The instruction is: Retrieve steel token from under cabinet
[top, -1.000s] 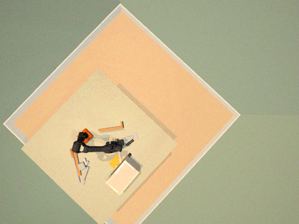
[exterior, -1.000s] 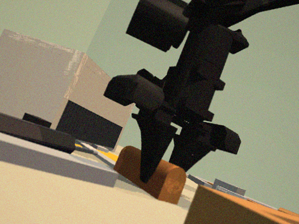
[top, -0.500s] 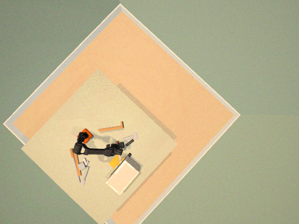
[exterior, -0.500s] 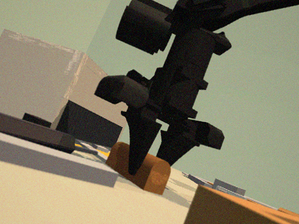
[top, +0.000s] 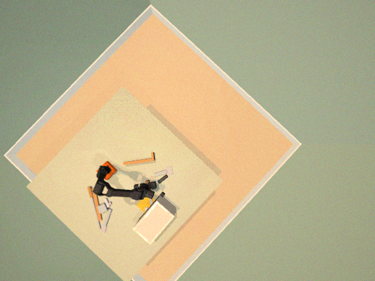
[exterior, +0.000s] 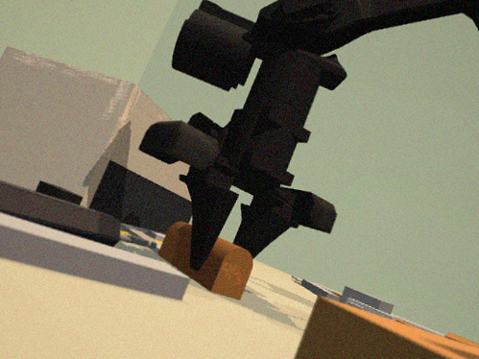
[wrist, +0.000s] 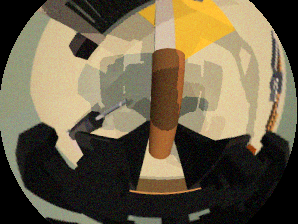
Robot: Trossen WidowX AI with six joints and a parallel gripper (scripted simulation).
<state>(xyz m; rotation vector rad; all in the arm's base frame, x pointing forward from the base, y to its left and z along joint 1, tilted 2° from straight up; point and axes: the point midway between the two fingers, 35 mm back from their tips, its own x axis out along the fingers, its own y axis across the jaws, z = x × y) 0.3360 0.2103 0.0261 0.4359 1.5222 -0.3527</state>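
Observation:
My gripper (exterior: 224, 260) (top: 149, 185) (wrist: 161, 124) is shut on the brown round handle (exterior: 230, 276) (wrist: 164, 99) of a tool and holds it low at the table. In the wrist view a pale shaft (wrist: 164, 30) runs on from the handle towards the yellow marked area (wrist: 196, 19) (top: 144, 204). The pale cabinet (top: 154, 220) (exterior: 44, 124) stands just behind that area, and its dark slotted base (exterior: 139, 200) shows at the bottom. I cannot see the steel token in any view.
An orange L-shaped bar (top: 139, 161), a pale T-shaped tool (top: 164, 172) (exterior: 72, 252) and a short dark bar (top: 162, 178) (exterior: 40, 208) lie near the gripper. Several more bars (top: 101, 212) lie heaped by the arm's base (top: 107, 170). An orange block fills the front of the exterior view.

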